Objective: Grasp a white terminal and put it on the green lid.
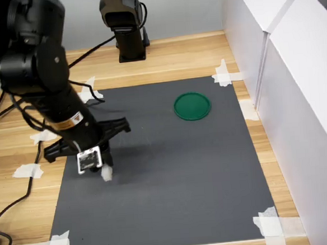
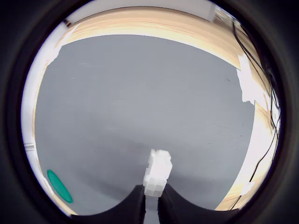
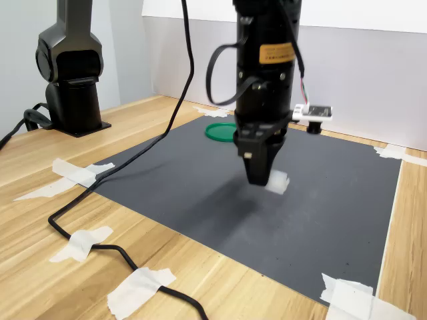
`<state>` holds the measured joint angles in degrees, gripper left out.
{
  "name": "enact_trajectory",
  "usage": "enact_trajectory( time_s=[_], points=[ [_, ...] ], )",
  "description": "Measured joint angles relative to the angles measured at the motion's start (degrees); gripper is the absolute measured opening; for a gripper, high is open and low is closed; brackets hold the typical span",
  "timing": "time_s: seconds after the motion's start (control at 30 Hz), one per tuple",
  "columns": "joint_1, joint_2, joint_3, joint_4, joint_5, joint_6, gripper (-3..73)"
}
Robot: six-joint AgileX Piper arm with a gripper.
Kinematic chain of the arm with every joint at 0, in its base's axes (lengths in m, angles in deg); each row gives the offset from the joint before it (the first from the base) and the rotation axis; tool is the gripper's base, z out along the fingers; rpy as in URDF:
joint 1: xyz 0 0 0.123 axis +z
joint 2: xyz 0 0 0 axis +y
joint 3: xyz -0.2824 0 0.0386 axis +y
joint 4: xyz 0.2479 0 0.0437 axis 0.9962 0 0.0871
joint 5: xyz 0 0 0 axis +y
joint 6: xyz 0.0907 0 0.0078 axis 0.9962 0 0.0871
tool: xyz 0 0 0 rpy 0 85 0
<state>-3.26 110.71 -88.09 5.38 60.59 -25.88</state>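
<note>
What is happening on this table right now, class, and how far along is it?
A single robot arm holds the white terminal pinched in its tool, lifted just above the dark mat. The green lid lies empty farther across the mat, in the first exterior view toward the upper right. So the pick-up looks done, and the carry to the lid is not.

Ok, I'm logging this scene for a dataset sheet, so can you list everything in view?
white terminal: one, white, between the gripper's fingertips, above the mat.
green lid: one, dark green, flat on the mat, towards the first exterior view's upper right.
mat: one, dark grey, on the wooden table.
tape strips: several, white, at the mat's corners and over the cable.
cable: black, across the table.
panels: white, along the first exterior view's right.
second arm: one, black, at the back.
gripper: one, black, closed on the terminal.
</note>
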Motion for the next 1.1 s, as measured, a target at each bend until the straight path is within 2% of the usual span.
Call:
enact_trajectory(
  time_s=[0.4, 0.57, 0.87, 1.1],
  points=[
    [16.50, -10.89, 14.60, 2.61, 1.36, 0.02, 6.6],
    [21.89, -15.31, 21.17, 3.81, -1.31, 0.02, 6.6],
    [22.73, -19.53, 27.71, 4.35, -3.25, -0.19, 6.6],
    [22.73, -19.63, 31.58, 4.73, -6.20, -3.79, 6.6]
  ],
)
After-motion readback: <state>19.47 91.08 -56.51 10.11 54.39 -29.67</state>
